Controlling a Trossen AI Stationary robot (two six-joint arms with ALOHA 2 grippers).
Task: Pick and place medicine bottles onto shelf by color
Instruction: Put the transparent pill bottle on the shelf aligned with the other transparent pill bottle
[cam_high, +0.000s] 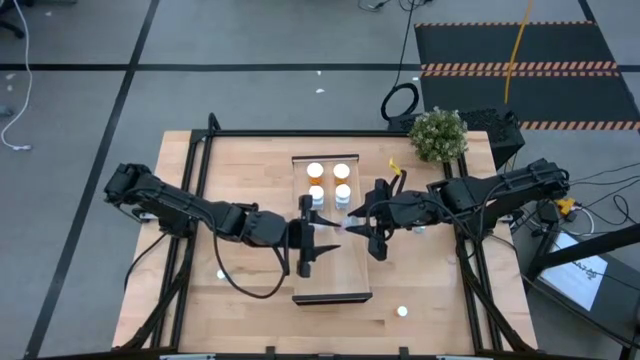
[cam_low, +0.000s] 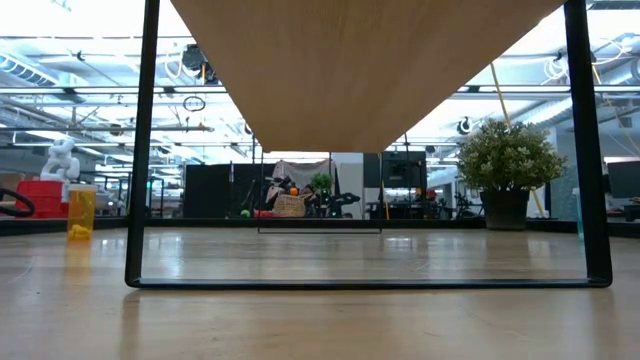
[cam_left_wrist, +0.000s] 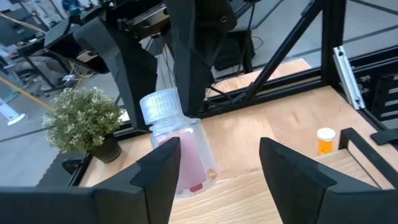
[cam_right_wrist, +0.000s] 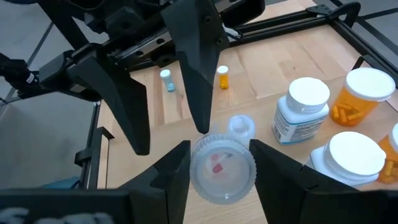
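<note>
Above the shelf (cam_high: 332, 262), at its centre, the right claw (cam_high: 362, 226) is pinching a clear bottle (cam_high: 344, 225) opposite the spread left claw (cam_high: 304, 238); four bottles are standing at 12 o'clock. In the left wrist view the clear bottle (cam_left_wrist: 177, 146) is tilting, cap toward 11 o'clock. It could be slipping if released early, toppling neighbours.

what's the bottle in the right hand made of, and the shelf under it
The bottle in the right hand looks like clear, glossy plastic: pink pills show through its wall, and its cap is ribbed translucent white. The shelf seems light unfinished wood with a matte grain, though laminate cannot be ruled out.
</note>
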